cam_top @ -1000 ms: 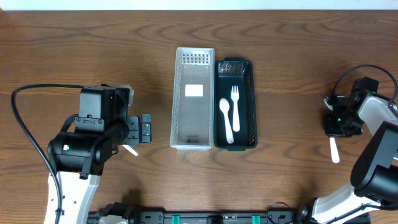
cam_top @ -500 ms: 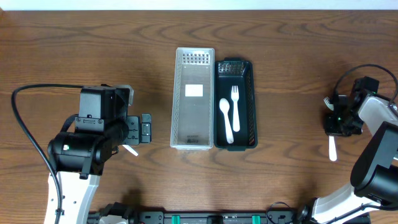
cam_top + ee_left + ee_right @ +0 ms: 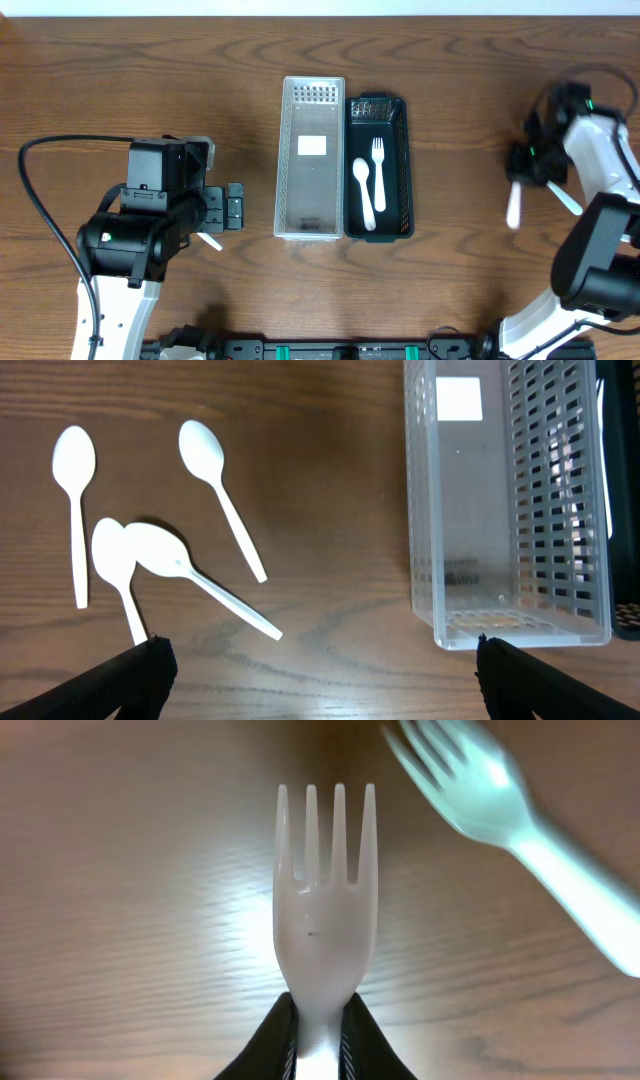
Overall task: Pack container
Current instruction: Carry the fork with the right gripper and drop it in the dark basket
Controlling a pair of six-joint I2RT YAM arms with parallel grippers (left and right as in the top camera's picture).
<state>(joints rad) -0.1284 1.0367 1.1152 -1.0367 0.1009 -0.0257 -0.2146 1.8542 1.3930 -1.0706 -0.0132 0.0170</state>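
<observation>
A clear perforated container (image 3: 311,158) stands mid-table beside a dark green container (image 3: 400,170), which holds a white fork (image 3: 378,172) and a white spoon (image 3: 364,195). My right gripper (image 3: 522,168) is at the far right, shut on another white fork (image 3: 514,206) that it holds above the wood. In the right wrist view that fork (image 3: 325,900) sticks out tines first from my right gripper (image 3: 322,1025). My left gripper (image 3: 320,670) is wide open over bare wood, with several white spoons (image 3: 215,480) to its left and the clear container (image 3: 510,500) to its right.
One more white fork (image 3: 530,840) lies on the table near the held one, seen in the overhead view as the loose fork (image 3: 565,197). A spoon handle (image 3: 210,241) pokes out under the left arm (image 3: 150,215).
My right gripper has closed fully on the fork, lifted it off the table and carried it away from the front edge and slightly left. The left arm has not moved.
</observation>
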